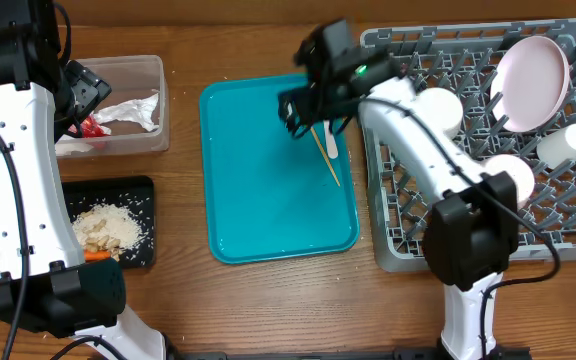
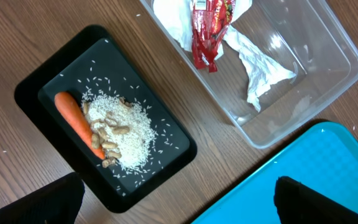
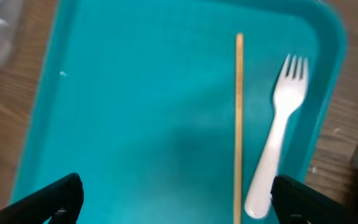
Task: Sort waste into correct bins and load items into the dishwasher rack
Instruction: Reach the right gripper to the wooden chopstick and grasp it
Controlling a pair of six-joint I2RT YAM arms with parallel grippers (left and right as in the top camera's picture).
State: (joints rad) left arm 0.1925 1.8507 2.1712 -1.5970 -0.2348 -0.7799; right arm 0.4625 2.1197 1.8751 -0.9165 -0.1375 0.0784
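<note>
Right gripper (image 3: 175,198), jaws spread wide and holding nothing, is hovering above the thin wooden stick (image 3: 238,124) and white plastic fork (image 3: 278,134) lying just beside each other on the teal rectangular serving tray (image 3: 123,112), risking catching both together or skidding the flat stick aside.

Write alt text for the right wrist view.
A thin wooden stick and a white plastic fork lie side by side on a teal tray, the fork's tines toward the top of the frame. The right gripper is open above them, dark fingertips at the bottom corners.
</note>
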